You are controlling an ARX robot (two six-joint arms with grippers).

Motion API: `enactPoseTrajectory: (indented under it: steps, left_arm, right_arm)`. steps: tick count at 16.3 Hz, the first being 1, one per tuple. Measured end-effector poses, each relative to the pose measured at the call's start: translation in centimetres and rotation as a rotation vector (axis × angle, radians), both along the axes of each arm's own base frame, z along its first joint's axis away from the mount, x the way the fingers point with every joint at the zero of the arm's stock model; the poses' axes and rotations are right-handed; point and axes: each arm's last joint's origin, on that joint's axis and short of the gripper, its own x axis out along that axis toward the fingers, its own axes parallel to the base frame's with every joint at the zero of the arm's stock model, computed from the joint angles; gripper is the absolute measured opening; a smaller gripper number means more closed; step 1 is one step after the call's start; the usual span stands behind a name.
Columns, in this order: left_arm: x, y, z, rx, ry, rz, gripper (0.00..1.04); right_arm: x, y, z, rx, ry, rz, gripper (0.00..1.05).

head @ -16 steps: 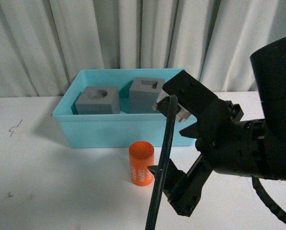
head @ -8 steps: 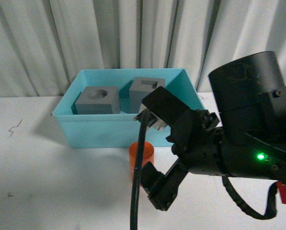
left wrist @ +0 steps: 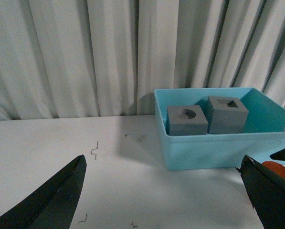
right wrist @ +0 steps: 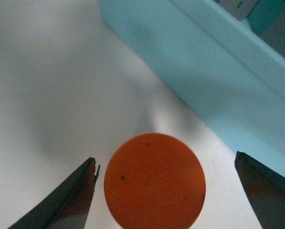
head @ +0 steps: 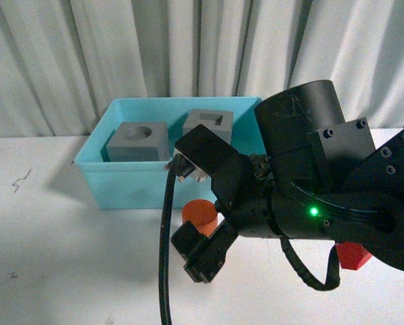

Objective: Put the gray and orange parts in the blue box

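The blue box (head: 147,186) stands at the back of the white table and holds two gray cubes, one with a round recess (head: 139,141) and one with a square recess (head: 208,125). The orange cylinder (head: 199,212) stands upright in front of the box, mostly hidden by my right gripper (head: 189,215). In the right wrist view my open right gripper (right wrist: 165,162) straddles the cylinder's round top (right wrist: 154,180), apart from it, beside the box wall (right wrist: 204,81). My left gripper (left wrist: 163,160) is open and empty, away from the box (left wrist: 214,150), the cubes (left wrist: 186,120) (left wrist: 227,114) and the cylinder (left wrist: 276,169).
A white curtain (head: 86,54) hangs right behind the box. A black cable (head: 166,257) hangs from my right arm over the table's front. A red piece (head: 354,256) shows under the right arm. Small pen marks (left wrist: 94,151) dot the table.
My right arm has moved left and down over the orange cylinder. Its open fingers now stand on either side of it, hiding most of it in the front view.
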Motion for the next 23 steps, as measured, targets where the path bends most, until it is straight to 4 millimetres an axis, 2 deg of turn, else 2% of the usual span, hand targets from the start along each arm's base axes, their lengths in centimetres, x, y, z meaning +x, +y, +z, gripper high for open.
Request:
enactPoseTrajectory:
  steps: [1, 4, 6, 9, 10, 11, 13, 14, 15, 16, 18, 19, 23]
  left_arm:
    - [0.0, 0.0, 0.0, 0.0, 0.0, 0.0, 0.98]
    - [0.0, 0.0, 0.0, 0.0, 0.0, 0.0, 0.98]
    - [0.0, 0.0, 0.0, 0.0, 0.0, 0.0, 0.98]
    - [0.0, 0.0, 0.0, 0.0, 0.0, 0.0, 0.98]
    - [0.0, 0.0, 0.0, 0.0, 0.0, 0.0, 0.98]
    - [0.0, 0.0, 0.0, 0.0, 0.0, 0.0, 0.98]
    - [0.0, 0.0, 0.0, 0.0, 0.0, 0.0, 0.98]
    - [0.0, 0.0, 0.0, 0.0, 0.0, 0.0, 0.98]
    - [0.0, 0.0, 0.0, 0.0, 0.0, 0.0, 0.98]
    - [0.0, 0.0, 0.0, 0.0, 0.0, 0.0, 0.98]
    - [0.0, 0.0, 0.0, 0.0, 0.0, 0.0, 0.98]
    - [0.0, 0.0, 0.0, 0.0, 0.0, 0.0, 0.98]
    - [0.0, 0.0, 0.0, 0.0, 0.0, 0.0, 0.98]
  right_arm:
    - [0.2, 0.3, 0.3, 0.001, -0.004, 0.002, 0.79]
    - [0.1, 0.5, 0.3, -0.003, -0.001, 0.006, 0.54]
    - [0.2, 0.5, 0.4, -0.003, -0.002, 0.006, 0.48]
    - [0.0, 0.4, 0.6, -0.007, -0.015, -0.007, 0.48]
    - [-0.8, -0.1, 3.3, 0.053, -0.044, -0.023, 0.48]
    - [-0.8, -0.4, 6.1, 0.116, -0.101, -0.04, 0.48]
    - [0.0, -2.1, 15.0, 0.294, -0.327, -0.12, 0.48]
    - [1.1, -3.1, 18.4, 0.352, -0.432, -0.187, 0.48]
    - [2.4, -3.8, 19.6, 0.364, -0.483, -0.247, 0.48]
    - [3.9, -4.2, 18.7, 0.353, -0.475, -0.306, 0.48]
    - [6.6, -3.3, 13.6, 0.302, -0.325, -0.366, 0.48]
    - [7.3, -2.2, 12.0, 0.295, -0.28, -0.378, 0.48]
    - [9.0, 1.4, 11.1, 0.337, -0.261, -0.396, 0.48]
